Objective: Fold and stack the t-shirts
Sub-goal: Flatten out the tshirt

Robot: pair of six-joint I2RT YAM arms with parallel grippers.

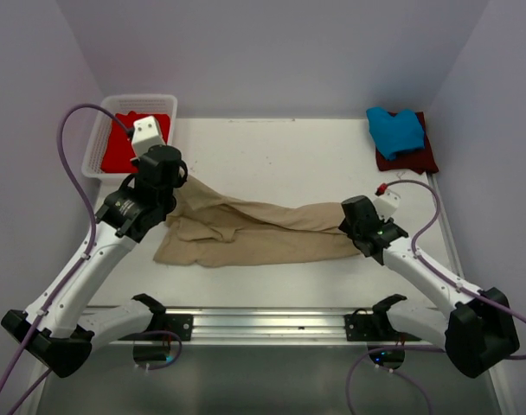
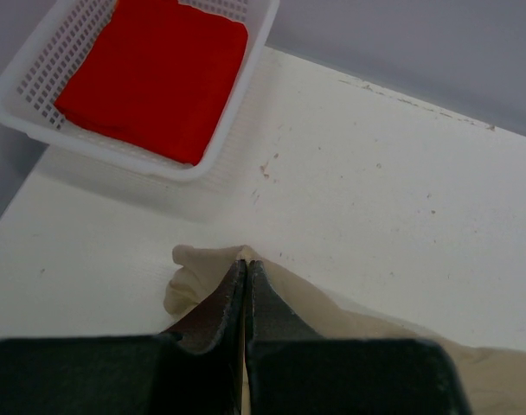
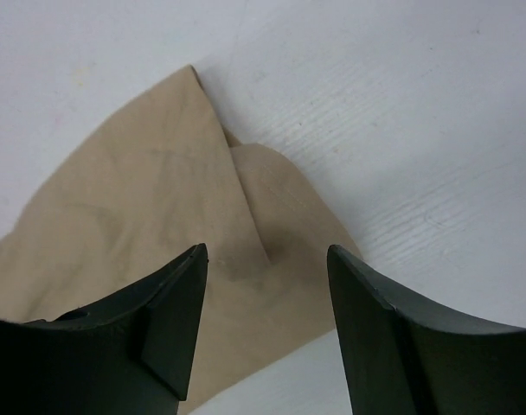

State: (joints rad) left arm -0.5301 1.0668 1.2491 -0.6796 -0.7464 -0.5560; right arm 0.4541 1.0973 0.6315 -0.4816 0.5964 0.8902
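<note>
A soft, plain tan pair of trousers [image 1: 246,229] lies spread and rumpled across the middle of the flat white desk [image 1: 289,160], stretched sideways between the two arms. The left gripper [image 2: 246,266] is clenched on the trousers' left end. In the left wrist view its dark fingers are pressed together with a fold of tan cloth pinched at their tips, and a small bunched lip of fabric pokes out just past them. The right gripper [image 3: 267,259] is released, its two black fingers standing well apart over the trousers' right end. There a pointed corner and an overlapping flap of cloth lie flat on the desk. Nothing is caught between these fingers, though whether their tips touch the fabric cannot be told. At the far left corner of the desk sits a white plastic lattice basket [image 1: 94,156] holding a folded bright red t-shirt [image 1: 118,154]; it is near the left gripper but apart from the tan cloth. At the far right corner a bright blue t-shirt [image 1: 394,130] lies bunched on top of a dark maroon t-shirt [image 1: 420,161], both well apart from the tan trousers.
</note>
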